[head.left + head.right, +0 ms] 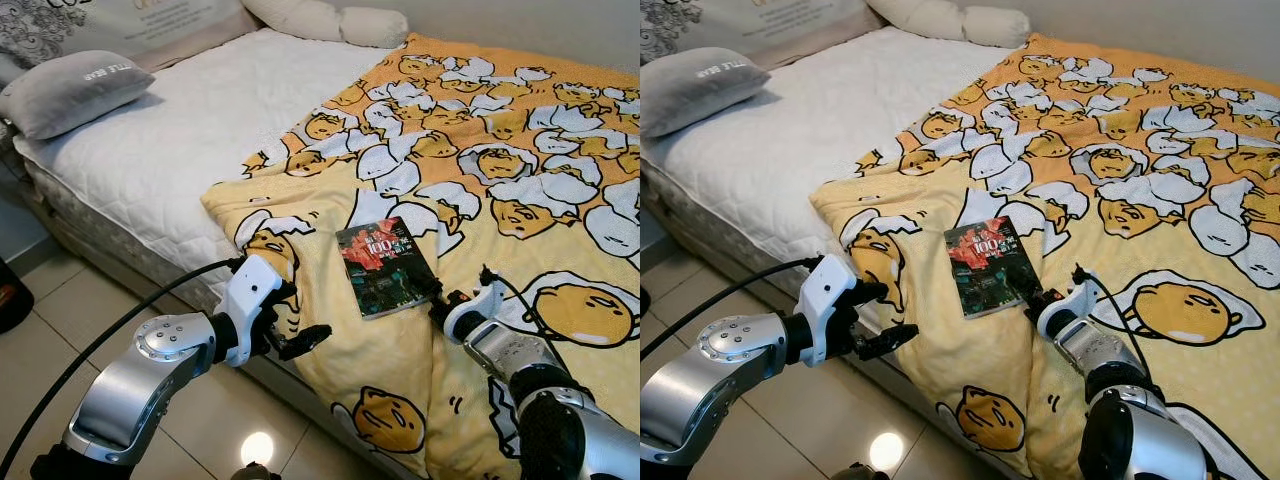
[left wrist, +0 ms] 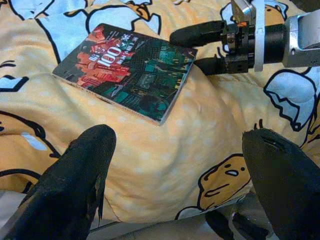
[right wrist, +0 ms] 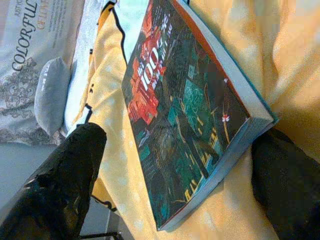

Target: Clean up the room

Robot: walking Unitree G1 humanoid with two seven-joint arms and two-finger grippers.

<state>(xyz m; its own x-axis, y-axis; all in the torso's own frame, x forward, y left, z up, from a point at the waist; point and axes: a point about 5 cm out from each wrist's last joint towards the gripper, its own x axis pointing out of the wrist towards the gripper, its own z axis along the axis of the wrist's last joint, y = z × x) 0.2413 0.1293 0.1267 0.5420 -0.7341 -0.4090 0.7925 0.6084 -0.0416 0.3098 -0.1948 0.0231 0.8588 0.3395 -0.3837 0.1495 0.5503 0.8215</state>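
The book [image 1: 387, 267] lies flat on the yellow blanket [image 1: 520, 180] near the bed's edge. Right gripper [image 1: 441, 301], fingers spread, straddles its near corner to grab; left gripper [image 1: 300, 338] hangs open to the left of it.

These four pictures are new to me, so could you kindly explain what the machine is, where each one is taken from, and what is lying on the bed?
The machine is a walking humanoid robot with two silver arms, each ending in two long black fingers. The two wide pictures come from cameras in its head, looking down at a bed. The two close pictures come from cameras on its wrists, looking along the fingers.

On the bed lies a yellow cartoon-print blanket, and on it a paperback book with a red and green cover. A grey pillow sits near the head of the bed.

The right gripper is open at the book's near corner, one finger on each side of it. The left gripper hovers open at the blanket's edge, holding nothing.
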